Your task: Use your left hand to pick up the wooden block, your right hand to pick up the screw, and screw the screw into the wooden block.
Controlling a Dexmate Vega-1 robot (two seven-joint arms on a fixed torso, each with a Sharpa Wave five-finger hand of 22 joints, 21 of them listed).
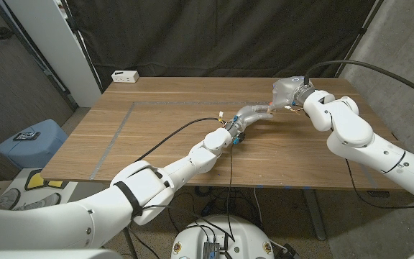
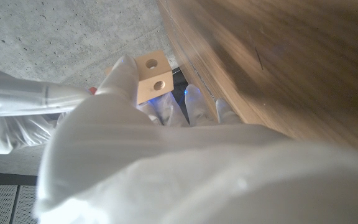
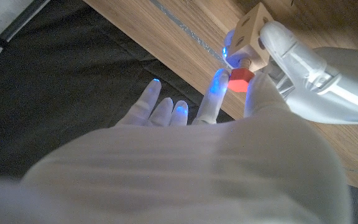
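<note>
**Block and screw meet above the far right of the worktop**

Above the worktop, toward two o'clock in the head view, the two robot hands come together. The left robot hand reaches out from the bottom left corner and is clamped on the wooden block, a pale block with a round hole in each of the two faces seen in the left wrist view. The right robot hand comes in from the right edge and pinches the screw by its red head, with its other fingers spread apart. In the right wrist view the screw sits directly against one face of the block, its red head just beside the wood; how deep it sits in the hole I cannot tell. Both hands hang close together, fingertips near touching. At eleven o'clock on the worktop, near its far edge, lies a small white box, well apart from the hands.
</note>
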